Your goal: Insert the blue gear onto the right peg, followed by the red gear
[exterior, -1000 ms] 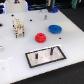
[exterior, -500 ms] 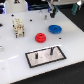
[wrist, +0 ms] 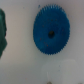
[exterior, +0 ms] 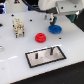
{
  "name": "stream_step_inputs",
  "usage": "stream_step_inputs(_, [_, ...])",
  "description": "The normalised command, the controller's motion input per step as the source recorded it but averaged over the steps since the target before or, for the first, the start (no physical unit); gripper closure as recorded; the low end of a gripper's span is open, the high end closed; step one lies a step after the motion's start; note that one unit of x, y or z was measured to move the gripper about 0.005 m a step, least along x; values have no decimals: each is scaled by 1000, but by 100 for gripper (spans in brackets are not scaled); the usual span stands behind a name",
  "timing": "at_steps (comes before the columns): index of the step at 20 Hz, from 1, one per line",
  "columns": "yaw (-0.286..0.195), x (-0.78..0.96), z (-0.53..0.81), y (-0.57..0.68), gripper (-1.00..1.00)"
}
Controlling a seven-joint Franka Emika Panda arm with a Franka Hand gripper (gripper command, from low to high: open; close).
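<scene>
Bright blue gear, red gear, black-bordered pale base plate, white table

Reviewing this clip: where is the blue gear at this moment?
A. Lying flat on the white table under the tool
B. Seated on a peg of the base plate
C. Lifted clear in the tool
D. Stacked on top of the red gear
A. The blue gear lies flat on the table, apart from the red gear and the right peg.

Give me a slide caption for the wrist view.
Wrist camera looking down on the blue gear lying flat on the white table.
</scene>
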Motion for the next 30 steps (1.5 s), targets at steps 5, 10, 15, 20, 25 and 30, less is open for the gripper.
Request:
stream_step_inputs(5, [0,-304,-457,-127,-100])
stream_step_inputs(10, [0,-182,-150,-53,-100])
stream_step_inputs(15, [0,-512,10,0,-100])
stream_step_inputs(20, [0,-395,-119,55,-100])
stream_step_inputs(25, [0,-274,-232,-99,100])
stream_step_inputs(30, [0,-216,-166,-21,100])
